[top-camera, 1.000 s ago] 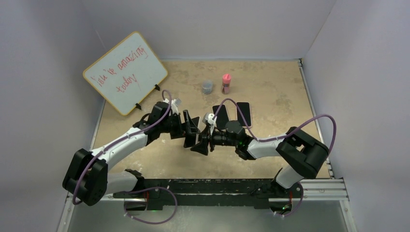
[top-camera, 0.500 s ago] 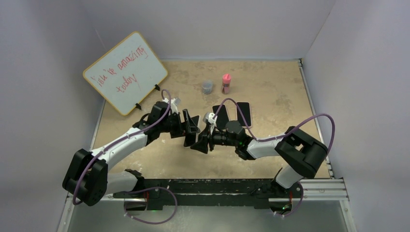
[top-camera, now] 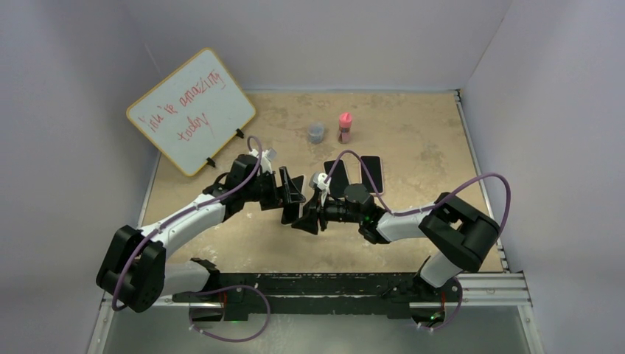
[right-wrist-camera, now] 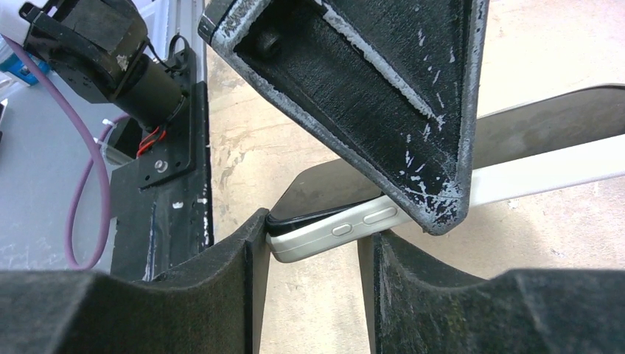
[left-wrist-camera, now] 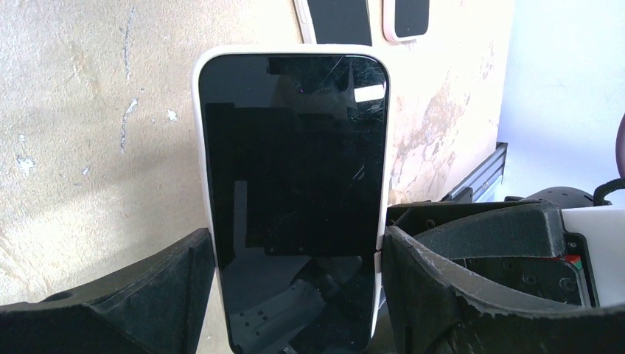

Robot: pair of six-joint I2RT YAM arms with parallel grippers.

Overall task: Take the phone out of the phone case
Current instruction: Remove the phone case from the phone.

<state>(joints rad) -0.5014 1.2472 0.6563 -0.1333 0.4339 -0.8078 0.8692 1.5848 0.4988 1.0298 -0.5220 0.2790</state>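
The phone (left-wrist-camera: 295,184), dark screen up, sits in a white phone case (left-wrist-camera: 203,147). My left gripper (left-wrist-camera: 296,236) holds it off the table, a finger pressed on each long side. In the top view that gripper (top-camera: 290,195) meets my right gripper (top-camera: 306,216) mid-table. In the right wrist view, my right gripper (right-wrist-camera: 313,232) closes round the near corner of the case (right-wrist-camera: 346,225). One of its fingers presses the short end and the other touches the buttoned side from below. At that corner the black phone (right-wrist-camera: 324,188) stands slightly out of the case rim. A left finger (right-wrist-camera: 383,96) hides the rest.
Two more phones (top-camera: 337,177) (top-camera: 371,173) lie flat just behind the grippers. A grey cup (top-camera: 316,133) and a pink-capped bottle (top-camera: 344,127) stand farther back. A whiteboard (top-camera: 190,110) leans at the back left. White walls enclose the table, and a metal rail (top-camera: 354,284) runs along the near edge.
My right gripper's jaws have narrowed onto the corner of the case. Both arms have stayed almost where they were, and the left grip is unchanged.
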